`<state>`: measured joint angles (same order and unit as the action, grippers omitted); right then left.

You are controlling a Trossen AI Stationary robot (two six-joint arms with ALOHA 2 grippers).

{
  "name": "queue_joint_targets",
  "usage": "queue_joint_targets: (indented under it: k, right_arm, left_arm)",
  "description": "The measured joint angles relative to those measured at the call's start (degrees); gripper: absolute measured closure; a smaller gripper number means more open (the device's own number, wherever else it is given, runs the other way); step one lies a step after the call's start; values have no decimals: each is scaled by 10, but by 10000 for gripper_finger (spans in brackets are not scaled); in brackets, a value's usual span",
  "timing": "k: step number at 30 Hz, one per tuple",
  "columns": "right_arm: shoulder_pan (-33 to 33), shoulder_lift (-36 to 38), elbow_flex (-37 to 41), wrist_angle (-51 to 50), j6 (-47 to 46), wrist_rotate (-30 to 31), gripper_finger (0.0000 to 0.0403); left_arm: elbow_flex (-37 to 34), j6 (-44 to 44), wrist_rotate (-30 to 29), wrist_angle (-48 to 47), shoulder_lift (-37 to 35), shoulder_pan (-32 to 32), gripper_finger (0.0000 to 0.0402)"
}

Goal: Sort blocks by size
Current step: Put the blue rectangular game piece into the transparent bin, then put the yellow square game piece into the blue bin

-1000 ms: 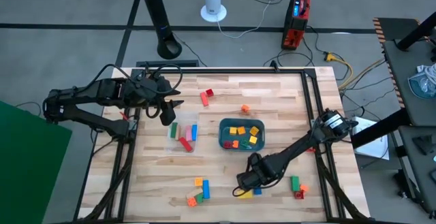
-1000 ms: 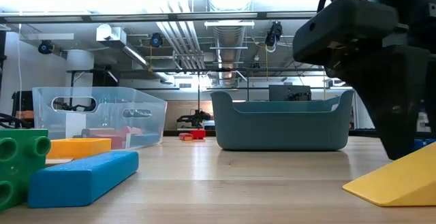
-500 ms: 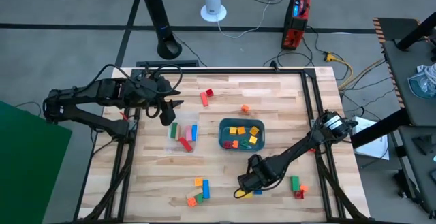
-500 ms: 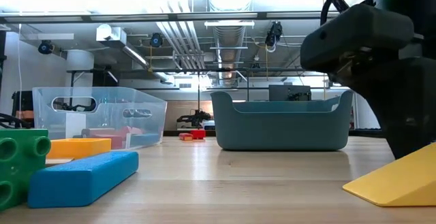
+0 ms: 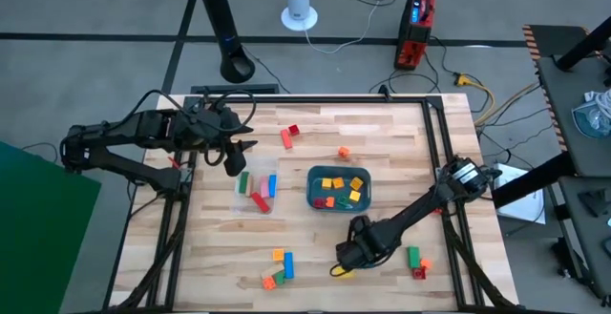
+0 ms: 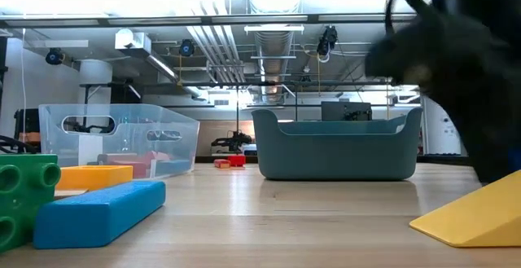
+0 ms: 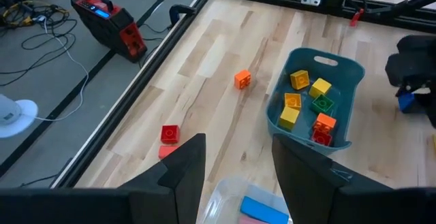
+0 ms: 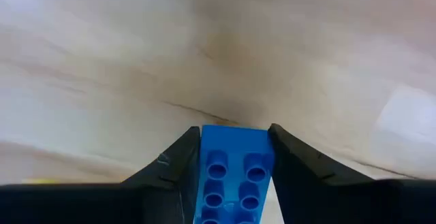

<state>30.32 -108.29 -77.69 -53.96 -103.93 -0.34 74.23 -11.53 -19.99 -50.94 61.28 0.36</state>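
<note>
My right arm reaches in from the right edge, stretched long and low across the near part of the surface. My right hand (image 5: 347, 255) points down, its two fingers (image 8: 170, 173) clamped on a blue block (image 8: 229, 174). My left arm is folded at the far left, my left hand (image 5: 232, 157) raised with its fingers (image 7: 185, 166) apart
</note>
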Motion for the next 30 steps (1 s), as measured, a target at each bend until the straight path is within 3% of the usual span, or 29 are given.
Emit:
queue_joint_targets:
  k: [5, 10, 15, 19, 26, 30]
  right_arm:
    - [-21, 52, -34, 38, 59, 104, 268]
    - [-92, 58, -75, 162, 233, 214, 268]
    - [-192, 23, -92, 408, 443, 210, 268]
    - [-253, -3, -116, 535, 539, 184, 259]
    - [-294, -70, -205, 535, 602, 126, 181]
    - [-302, -122, -298, 458, 602, 93, 166]
  left_arm:
    - [0, 1, 0, 32, -2, 0, 245]
    - [29, 4, 0, 25, -4, 0, 245]
    - [81, 14, 0, -10, -5, 0, 245]
    - [123, 9, 0, -53, -7, 0, 245]
    - [145, -1, -1, -79, -16, 0, 245]
    - [142, -6, -3, -82, -18, 0, 245]
